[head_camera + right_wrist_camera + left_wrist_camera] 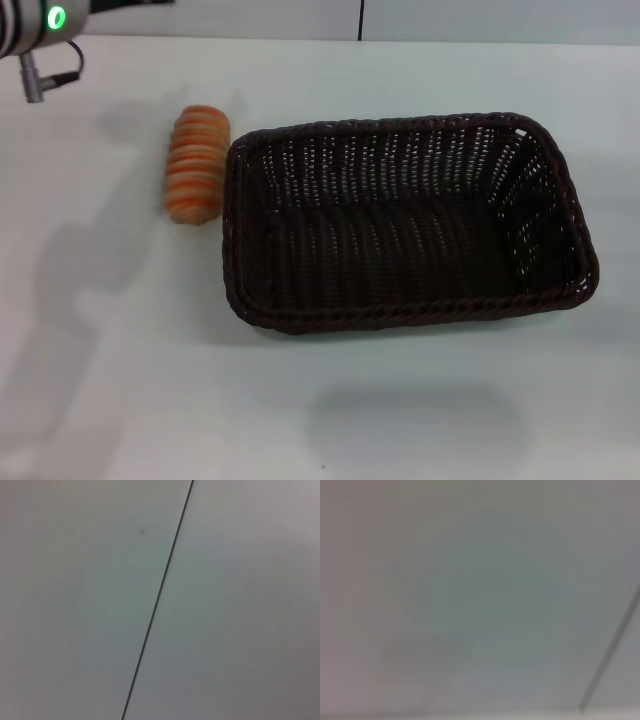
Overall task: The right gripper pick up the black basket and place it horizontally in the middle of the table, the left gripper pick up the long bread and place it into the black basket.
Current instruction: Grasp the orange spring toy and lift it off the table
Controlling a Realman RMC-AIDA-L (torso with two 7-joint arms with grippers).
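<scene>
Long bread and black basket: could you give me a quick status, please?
Left arm high at far left, gripper unseen. Right gripper out of view. Long bread on table beside empty black basket. Nothing between.

The left arm is cut off at the head view's corner; its gripper lies outside it.

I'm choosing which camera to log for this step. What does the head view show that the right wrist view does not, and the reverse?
Only the head view shows the black basket lying lengthwise near the middle of the table, the long bread beside its left end outside it, and a bit of the green-lit left arm at the far left corner. Unlike the head view, the right wrist view shows a thin dark seam crossing at a slant. Both share plain white surface; neither shows an end effector.
</scene>
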